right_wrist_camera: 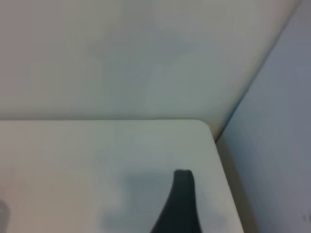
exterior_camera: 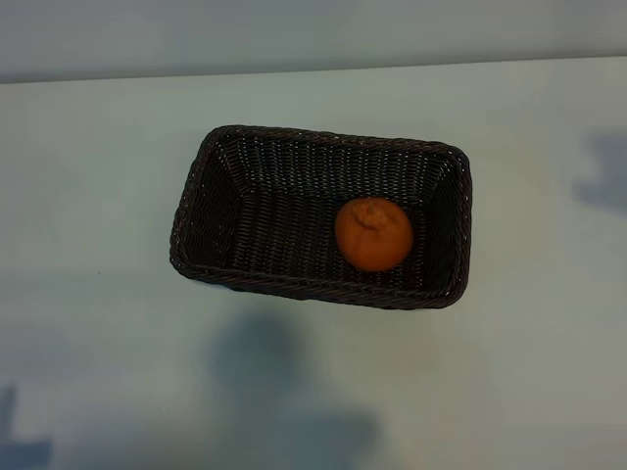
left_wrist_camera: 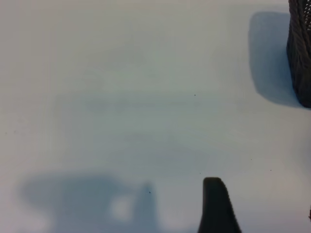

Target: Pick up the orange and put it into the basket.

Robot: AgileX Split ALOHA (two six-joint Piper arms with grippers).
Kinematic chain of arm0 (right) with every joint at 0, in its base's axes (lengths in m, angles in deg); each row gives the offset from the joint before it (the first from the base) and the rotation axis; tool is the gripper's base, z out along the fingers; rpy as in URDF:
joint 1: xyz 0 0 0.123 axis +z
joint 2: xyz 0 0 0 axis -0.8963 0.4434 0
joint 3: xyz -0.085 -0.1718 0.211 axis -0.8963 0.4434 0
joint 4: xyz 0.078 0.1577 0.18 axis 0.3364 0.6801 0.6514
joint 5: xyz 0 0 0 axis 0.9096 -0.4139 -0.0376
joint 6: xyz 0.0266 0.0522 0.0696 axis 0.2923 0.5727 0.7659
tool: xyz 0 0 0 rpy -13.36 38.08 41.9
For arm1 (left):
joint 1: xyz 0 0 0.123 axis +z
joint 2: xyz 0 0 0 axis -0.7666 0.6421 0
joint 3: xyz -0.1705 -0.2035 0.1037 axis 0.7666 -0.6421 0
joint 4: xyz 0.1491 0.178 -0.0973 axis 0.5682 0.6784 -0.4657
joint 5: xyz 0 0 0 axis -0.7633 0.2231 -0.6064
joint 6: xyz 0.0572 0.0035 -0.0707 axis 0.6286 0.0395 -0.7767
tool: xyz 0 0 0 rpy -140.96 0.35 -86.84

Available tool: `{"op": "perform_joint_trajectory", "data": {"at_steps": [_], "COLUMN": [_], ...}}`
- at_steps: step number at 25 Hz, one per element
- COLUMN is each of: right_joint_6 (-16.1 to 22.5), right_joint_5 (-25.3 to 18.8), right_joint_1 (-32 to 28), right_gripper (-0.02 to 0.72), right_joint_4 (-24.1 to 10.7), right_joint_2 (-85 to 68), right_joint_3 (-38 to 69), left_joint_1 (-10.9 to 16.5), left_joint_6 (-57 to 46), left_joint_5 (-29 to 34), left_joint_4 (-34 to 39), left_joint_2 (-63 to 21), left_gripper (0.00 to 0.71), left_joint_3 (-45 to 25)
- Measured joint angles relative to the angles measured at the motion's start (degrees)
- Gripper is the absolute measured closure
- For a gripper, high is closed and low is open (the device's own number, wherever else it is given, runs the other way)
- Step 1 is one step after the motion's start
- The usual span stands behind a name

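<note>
Only a little of either claw shows. From the left wrist camera, one dark fingertip (left_wrist_camera: 216,206) of the left claw (left_wrist_camera: 262,213) pokes into view, with a sliver of its partner at the picture's edge; the wide gap between them holds nothing but bare pale tabletop (left_wrist_camera: 121,97). Ahead of that claw and off to one side, well apart from it, a strip of dark woven wall marks a corner of the basket (left_wrist_camera: 300,48), cut off by the frame, with its shadow lying beside it.

From the right wrist camera, a single dark fingertip (right_wrist_camera: 180,204) of the right claw is visible; the other finger is out of frame, so how far it stands open cannot be told from here, and nothing shows against the finger. Beyond that claw lie a rounded corner of the tabletop (right_wrist_camera: 97,155) and a plain wall (right_wrist_camera: 121,58).

Seen from above, neither arm appears, only soft shadows on the tabletop (exterior_camera: 88,196). The basket (exterior_camera: 323,290) sits near the middle, rectangular and dark brown. The orange (exterior_camera: 373,234) rests inside it on the woven floor, toward the right end, puckered stem end up, clear of both claws.
</note>
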Motion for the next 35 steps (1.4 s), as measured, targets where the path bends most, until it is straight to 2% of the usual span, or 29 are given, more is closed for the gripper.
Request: {"op": "perform_joint_trajectory", "data": {"at_steps": [10,18,28,32,35], "right_joint_6": [-1.38,-4.16,-4.54,-4.67,-4.68], "right_joint_5": [-11.75,-20.83,-26.01,-26.7,-27.88], "right_joint_1": [0.0,0.0,0.0,0.28,0.75], "right_gripper": [0.101,0.102,0.103,0.104,0.104], "right_joint_4": [0.26,3.91,8.03,10.18,10.46], "right_joint_2": [-10.28,-16.61,-25.9,-30.27,-32.72], "right_joint_3": [0.0,0.0,0.2,3.57,7.48], "left_joint_1": [0.0,0.0,0.0,0.0,0.0], "left_joint_6": [0.0,0.0,0.0,0.0,0.0], "left_joint_5": [0.0,0.0,0.0,0.0,0.0], "left_joint_4": [0.0,0.0,0.0,0.0,0.0], "left_joint_2": [0.0,0.0,0.0,0.0,0.0], "left_gripper": [0.229,0.229,0.229,0.229,0.229], "left_joint_3": [0.0,0.0,0.0,0.0,0.0]}}
